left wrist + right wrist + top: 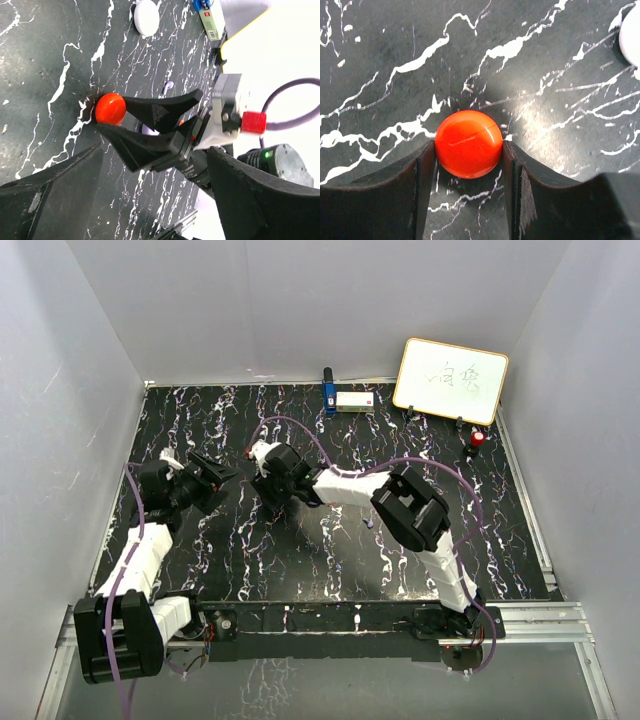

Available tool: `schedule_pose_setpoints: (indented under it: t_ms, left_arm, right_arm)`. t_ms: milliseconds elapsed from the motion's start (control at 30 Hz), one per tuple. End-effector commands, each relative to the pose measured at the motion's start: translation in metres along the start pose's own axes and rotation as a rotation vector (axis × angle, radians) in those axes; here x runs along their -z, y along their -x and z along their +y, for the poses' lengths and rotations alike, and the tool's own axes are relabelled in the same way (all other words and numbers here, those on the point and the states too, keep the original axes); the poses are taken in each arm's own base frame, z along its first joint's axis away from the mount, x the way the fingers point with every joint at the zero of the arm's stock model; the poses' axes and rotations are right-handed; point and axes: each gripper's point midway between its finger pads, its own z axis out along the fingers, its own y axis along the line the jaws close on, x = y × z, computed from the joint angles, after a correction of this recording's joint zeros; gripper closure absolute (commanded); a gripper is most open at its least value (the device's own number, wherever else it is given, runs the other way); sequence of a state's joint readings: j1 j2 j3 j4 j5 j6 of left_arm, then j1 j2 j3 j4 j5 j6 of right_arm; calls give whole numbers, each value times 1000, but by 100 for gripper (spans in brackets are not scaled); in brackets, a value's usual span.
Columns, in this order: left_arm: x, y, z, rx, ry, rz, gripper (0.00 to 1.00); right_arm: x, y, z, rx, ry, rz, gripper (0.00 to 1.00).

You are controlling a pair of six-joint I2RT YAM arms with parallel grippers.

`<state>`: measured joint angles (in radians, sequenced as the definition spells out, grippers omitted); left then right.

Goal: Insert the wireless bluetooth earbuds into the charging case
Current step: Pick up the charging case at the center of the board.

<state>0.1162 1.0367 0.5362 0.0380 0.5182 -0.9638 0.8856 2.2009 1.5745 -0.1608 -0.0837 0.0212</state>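
fingers (425, 190) of the right gripper (469, 155) pinch the red puck (468, 142), probably the case, flat on the table (380, 50). left gripper (155, 195) hangs spread and empty. a tiny pale bead (168, 85), likely an earbud, lies loose nearby; nothing looks inserted yet.

Bright even light, soft shadows, faint sheen on red puck (468, 144), whiteboard (280, 50) blown out

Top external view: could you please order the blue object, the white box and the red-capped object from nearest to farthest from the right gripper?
From the right gripper:
1. blue object, at the back edge, left of the box.
2. white box, beside it on the right.
3. red-capped object, far right, below the whiteboard.
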Motion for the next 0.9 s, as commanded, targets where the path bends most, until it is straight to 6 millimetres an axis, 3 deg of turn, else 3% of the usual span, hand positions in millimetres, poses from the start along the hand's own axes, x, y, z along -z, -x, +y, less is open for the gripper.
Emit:
schedule_pose_setpoints:
  t_ms: [0, 200, 333, 633, 867]
  left_arm:
    - [-8, -10, -8, 44, -88, 91, 21]
    - [-20, -19, -27, 23, -212, 217, 31]
    - [-27, -25, -33, -17, -217, 253, 33]
    - [-48, -54, -52, -90, -266, 323, 46]
    - [-55, -55, -60, -120, -300, 331, 47]
  right_arm:
    - [29, 18, -9, -2, -29, -111, 84]
    - [82, 55, -15, -12, 106, -344, 91]
    - [96, 62, -21, -22, 138, -364, 92]
    - [121, 85, -15, -23, 207, -427, 95]
    - [138, 93, -13, -39, 295, -444, 97]
